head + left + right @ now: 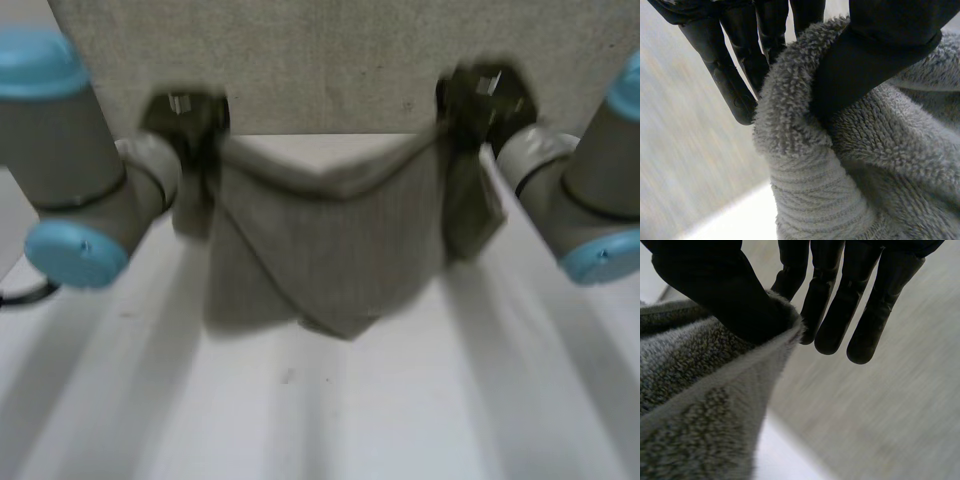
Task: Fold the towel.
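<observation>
Fingers [735,75] of left hand [186,122]: straight and side by side behind a towel corner. The thumb [875,55] bears down on the pile from the front, so the cloth is pinched between thumb and fingers.
Fingers [865,315] of right hand [482,100]: straight and close together. The thumb [725,295] presses the towel's hemmed edge against the nearest finger, a pinch at the other top corner.
Towel [320,250]: grey terry, lifted and strung between the two sets of fingers. Its top edge sags between them, and the body droops below the fingertips to a blunt point. A short flap hangs beside each hand on its outer side. By the left thumb the ribbed hem band [815,200] bunches just beneath the pinch.
Towel tip: low, close over the table; whether it touches cannot be told.
Table [300,420]: white, below the fingers and the hanging cloth.
Backdrop [330,60]: a grey-beige panel, standing beyond the fingers.
Arms: left arm [70,170] and right arm [590,190], grey with light-blue caps, reach in from either side, outward of the hands.
</observation>
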`<action>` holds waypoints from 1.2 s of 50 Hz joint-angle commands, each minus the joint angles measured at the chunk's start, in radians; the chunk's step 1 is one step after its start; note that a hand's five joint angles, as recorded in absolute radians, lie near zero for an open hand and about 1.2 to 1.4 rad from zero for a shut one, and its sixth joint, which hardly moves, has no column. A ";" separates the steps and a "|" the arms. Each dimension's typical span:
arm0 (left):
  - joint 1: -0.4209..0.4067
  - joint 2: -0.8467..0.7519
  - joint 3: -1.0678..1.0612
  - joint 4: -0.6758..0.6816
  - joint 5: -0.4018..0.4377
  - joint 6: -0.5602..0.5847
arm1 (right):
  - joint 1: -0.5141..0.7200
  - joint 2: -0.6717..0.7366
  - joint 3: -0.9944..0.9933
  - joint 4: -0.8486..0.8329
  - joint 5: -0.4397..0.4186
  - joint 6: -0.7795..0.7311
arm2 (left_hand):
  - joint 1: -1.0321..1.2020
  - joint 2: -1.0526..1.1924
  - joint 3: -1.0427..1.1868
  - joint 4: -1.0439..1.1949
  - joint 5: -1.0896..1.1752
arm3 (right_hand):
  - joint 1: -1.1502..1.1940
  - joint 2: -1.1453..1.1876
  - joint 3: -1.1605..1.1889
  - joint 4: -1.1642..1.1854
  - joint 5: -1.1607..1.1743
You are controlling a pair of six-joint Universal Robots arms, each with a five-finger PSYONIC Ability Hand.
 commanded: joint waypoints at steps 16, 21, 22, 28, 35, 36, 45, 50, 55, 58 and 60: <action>0.029 0.043 -0.330 0.006 0.002 -0.041 | -0.011 -0.147 0.184 0.403 -0.089 -0.211 | 0.209 0.184 0.181 0.179 0.191 | 0.022 0.210 0.208 0.201 0.224; 0.029 0.026 -0.499 0.017 -0.001 0.020 | -0.012 -0.048 0.283 0.477 -0.084 -0.328 | 0.209 0.184 0.181 0.179 0.191 | 0.022 0.210 0.208 0.201 0.224; 0.029 0.026 -0.500 0.017 -0.001 0.021 | -0.012 -0.017 0.312 0.478 -0.084 -0.329 | 0.209 0.184 0.181 0.179 0.191 | 0.022 0.210 0.208 0.201 0.224; 0.029 0.020 -0.627 0.066 -0.001 0.114 | -0.012 0.012 0.401 0.435 -0.091 -0.321 | 0.015 -0.009 -0.012 -0.015 -0.002 | 0.022 0.210 0.208 0.201 0.224; 0.026 0.123 -0.670 0.084 -0.006 0.117 | -0.011 -0.009 0.449 0.351 -0.092 -0.297 | -0.391 -0.416 -0.419 -0.422 -0.409 | 0.022 0.210 0.208 0.201 0.224; 0.026 0.123 -0.670 0.084 -0.006 0.117 | -0.012 -0.018 0.460 0.337 -0.095 -0.283 | -0.393 -0.417 -0.420 -0.423 -0.410 | 0.022 0.210 0.208 0.201 0.224; 0.027 0.212 -0.742 0.098 -0.010 0.113 | -0.015 -0.023 0.510 0.221 -0.098 -0.182 | -0.754 -0.779 -0.782 -0.784 -0.771 | 0.022 0.210 0.208 0.201 0.224; 0.052 0.235 -0.819 0.150 -0.013 0.113 | -0.041 -0.021 0.512 0.204 -0.098 -0.139 | -0.754 -0.779 -0.782 -0.784 -0.771 | 0.022 0.210 0.208 0.201 0.224; 0.107 0.304 -0.914 0.203 -0.029 0.111 | -0.050 -0.023 0.510 0.196 -0.100 -0.111 | -0.751 -0.776 -0.779 -0.781 -0.768 | 0.022 0.210 0.208 0.201 0.224; 0.141 0.350 -0.975 0.229 -0.032 0.111 | -0.052 -0.023 0.510 0.190 -0.100 -0.111 | -0.742 -0.767 -0.770 -0.772 -0.760 | 0.022 0.210 0.208 0.201 0.224; 0.153 0.373 -1.006 0.238 -0.032 0.111 | -0.053 -0.022 0.512 0.187 -0.100 -0.111 | -0.739 -0.764 -0.767 -0.769 -0.757 | 0.022 0.210 0.208 0.201 0.224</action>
